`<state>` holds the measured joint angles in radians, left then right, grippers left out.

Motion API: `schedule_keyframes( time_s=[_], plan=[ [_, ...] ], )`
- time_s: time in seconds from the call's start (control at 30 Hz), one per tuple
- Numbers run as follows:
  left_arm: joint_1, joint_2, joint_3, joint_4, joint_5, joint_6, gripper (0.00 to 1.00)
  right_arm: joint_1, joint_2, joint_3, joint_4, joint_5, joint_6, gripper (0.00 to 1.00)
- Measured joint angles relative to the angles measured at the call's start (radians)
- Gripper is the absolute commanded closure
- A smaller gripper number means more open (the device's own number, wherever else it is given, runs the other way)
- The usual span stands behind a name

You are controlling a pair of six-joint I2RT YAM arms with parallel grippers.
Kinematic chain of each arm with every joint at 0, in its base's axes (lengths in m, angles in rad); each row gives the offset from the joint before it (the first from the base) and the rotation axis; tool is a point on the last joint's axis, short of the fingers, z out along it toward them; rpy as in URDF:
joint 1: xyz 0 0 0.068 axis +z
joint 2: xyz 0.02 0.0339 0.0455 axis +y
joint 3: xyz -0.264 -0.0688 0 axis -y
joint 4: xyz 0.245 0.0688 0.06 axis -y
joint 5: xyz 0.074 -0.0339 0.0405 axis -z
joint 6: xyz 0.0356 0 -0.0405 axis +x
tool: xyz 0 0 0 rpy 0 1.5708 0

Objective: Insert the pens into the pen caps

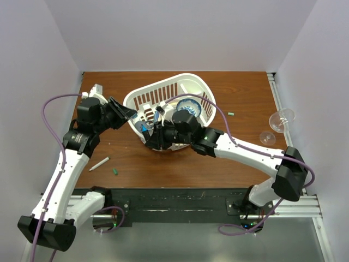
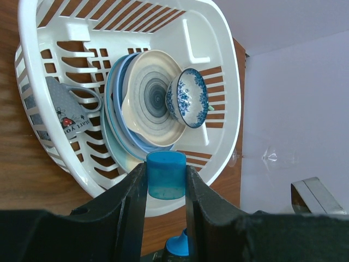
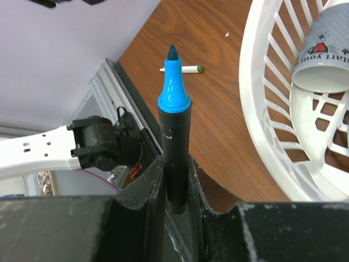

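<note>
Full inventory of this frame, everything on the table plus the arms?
marker: 1, black with blue tip, uncapped, in right gripper
marker cap: 1, blue, in left gripper
white pen: 1, white, front-left of table
green caps: 2, dark green, one beside the pen, one right of basket
basket: 1, white, table centre
plates: stack, count unclear, cream and blue, flat in basket
bowl: 1, blue-and-white pattern, in basket against plates
mug: 1, grey, in basket
glass: 1, clear, right table edge
table: 1, brown wood
left gripper: black, shut on marker cap
right gripper: black, shut on marker
</note>
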<state>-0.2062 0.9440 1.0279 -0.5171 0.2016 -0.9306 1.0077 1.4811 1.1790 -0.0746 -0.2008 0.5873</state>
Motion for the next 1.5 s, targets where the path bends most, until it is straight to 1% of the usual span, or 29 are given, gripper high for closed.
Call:
schedule_keyframes(
  time_s=[0.4, 0.87, 1.07, 1.37, 1.4, 1.47, 1.5],
  plan=[
    [0.0, -0.015, -0.016, -0.002, 0.038, 0.011, 1.0, 0.0, 0.078, 0.097, -0.023, -0.002, 0.001, 1.0],
    [0.0, -0.056, -0.028, -0.022, 0.05, 0.03, 1.0, 0.0, 0.105, 0.143, -0.061, 0.0, 0.006, 1.0],
    [0.0, -0.069, -0.03, -0.033, 0.047, 0.039, 1.0, 0.0, 0.137, 0.194, -0.084, 0.02, 0.008, 1.0],
    [0.001, -0.093, -0.052, -0.029, 0.026, 0.08, 1.0, 0.009, 0.203, 0.306, -0.17, 0.056, -0.001, 1.0],
    [0.001, -0.093, -0.054, -0.025, 0.022, 0.087, 0.9, 0.01, 0.212, 0.322, -0.183, 0.06, -0.005, 1.0],
    [0.002, -0.095, -0.056, -0.021, 0.019, 0.099, 0.77, 0.01, 0.222, 0.338, -0.197, 0.063, -0.014, 1.0],
    [0.002, -0.096, -0.056, -0.02, 0.021, 0.105, 0.63, 0.011, 0.222, 0.338, -0.198, 0.064, -0.024, 1.0]
  ],
)
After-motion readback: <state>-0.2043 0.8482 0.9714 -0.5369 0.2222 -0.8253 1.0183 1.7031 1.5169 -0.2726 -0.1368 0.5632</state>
